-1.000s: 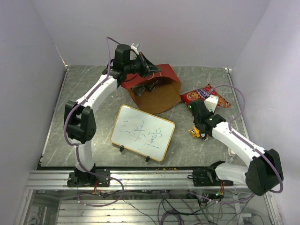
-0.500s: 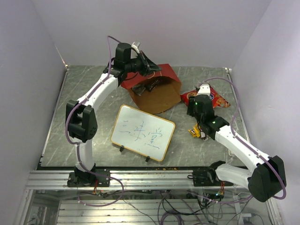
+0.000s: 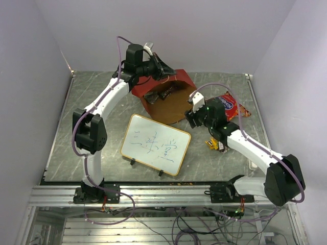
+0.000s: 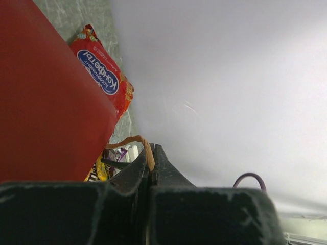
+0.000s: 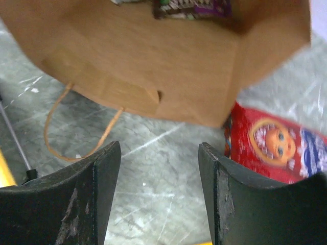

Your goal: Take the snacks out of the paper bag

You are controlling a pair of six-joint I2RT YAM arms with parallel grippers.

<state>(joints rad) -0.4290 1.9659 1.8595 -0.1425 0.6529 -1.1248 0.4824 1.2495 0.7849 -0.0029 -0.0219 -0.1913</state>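
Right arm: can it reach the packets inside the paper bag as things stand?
Probably yes. The right gripper is open, facing the mouth of the paper bag, which the left gripper holds by a handle. The purple packet lies deep inside; only a loose handle loop lies before the mouth.

The right gripper [image 5: 158, 150] holds its fingers spread apart above the grey table [image 5: 168, 204]. Ahead, the paper bag [image 5: 153, 66] shows its brown inside, with a purple packet [image 5: 191, 7] deep within. Its string handle [image 5: 47, 130] rests on the table, and the red candy bag [image 5: 276, 143] lies just beside.
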